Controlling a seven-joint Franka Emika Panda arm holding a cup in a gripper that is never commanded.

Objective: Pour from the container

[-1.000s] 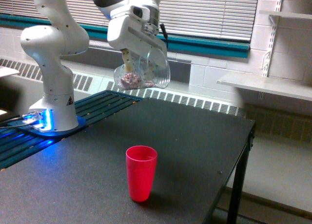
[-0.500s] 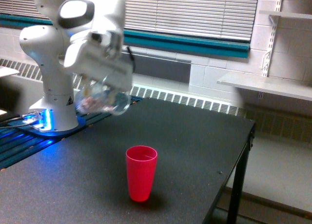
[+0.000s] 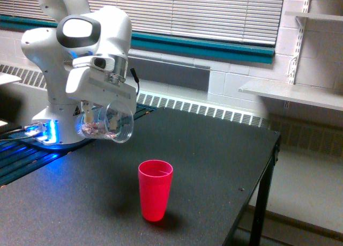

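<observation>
Clamped around the container [image 3: 106, 123], the gripper [image 3: 99, 109] holds it above the table [image 3: 214, 149], toward the far edge, up and to the exterior view's left of the red cup [image 3: 155, 189]. Its long axis lies nearly level, mouth facing that cup, probably readying a pour; pinkish bits sit low inside.

Evenly lit indoor scene, slightly soft and grainy. Blue glow shines at the robot base [image 3: 45, 132]. A faint shadow pools under the red cup [image 3: 155, 189] on the dark worktop [image 3: 214, 155].
</observation>
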